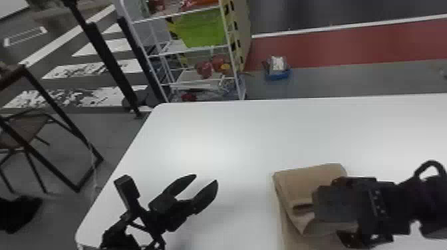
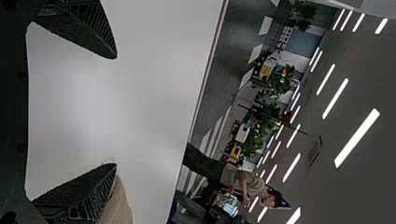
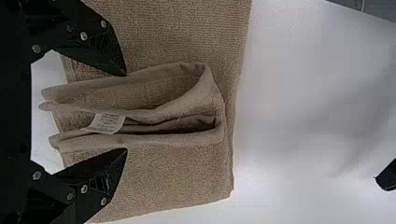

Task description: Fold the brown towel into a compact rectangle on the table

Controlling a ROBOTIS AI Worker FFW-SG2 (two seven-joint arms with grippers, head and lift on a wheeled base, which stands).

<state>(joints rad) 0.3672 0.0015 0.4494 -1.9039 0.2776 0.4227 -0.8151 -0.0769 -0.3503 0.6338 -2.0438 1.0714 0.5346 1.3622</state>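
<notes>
Maybe the towel (image 3: pixel 182 172) could be messed up if layers are missed by the right gripper (image 3: pixel 125 112), less wide open than the left gripper (image 1: pixel 206 178).

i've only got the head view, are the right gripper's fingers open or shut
Observer: Open. In the right wrist view, the right gripper has its fingers well apart.

Operator: anything between them

Observer: Yes, a raised fold of the towel lies between them in that view.

Operator: can you see a tag on the towel

Observer: Yes, a white tag sticks out among the folded layers.
</notes>
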